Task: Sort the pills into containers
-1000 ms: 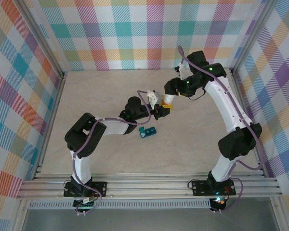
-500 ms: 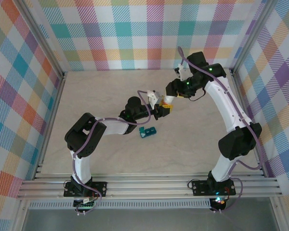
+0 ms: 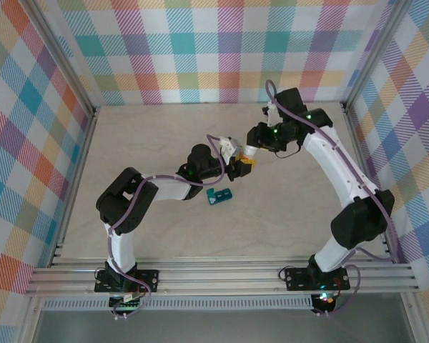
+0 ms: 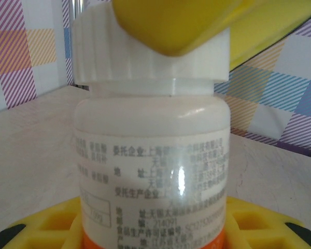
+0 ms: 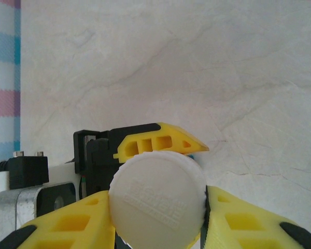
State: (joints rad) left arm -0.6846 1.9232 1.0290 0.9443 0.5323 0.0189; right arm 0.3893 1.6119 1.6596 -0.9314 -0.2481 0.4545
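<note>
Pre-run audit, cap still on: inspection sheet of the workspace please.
Surface: pale marbled table, no spills seen.
Job's things: teal container strip lying on the table near the left arm; white bottle held, cap on.
Clutter: nothing seen.
Grippers: left gripper jaws shut on the bottle body; right gripper jaws shut on the cap.
Cables: purple cables run along both arms, no snag seen.
Surroundings: plaid walls, aluminium rails at the near edge.
</note>
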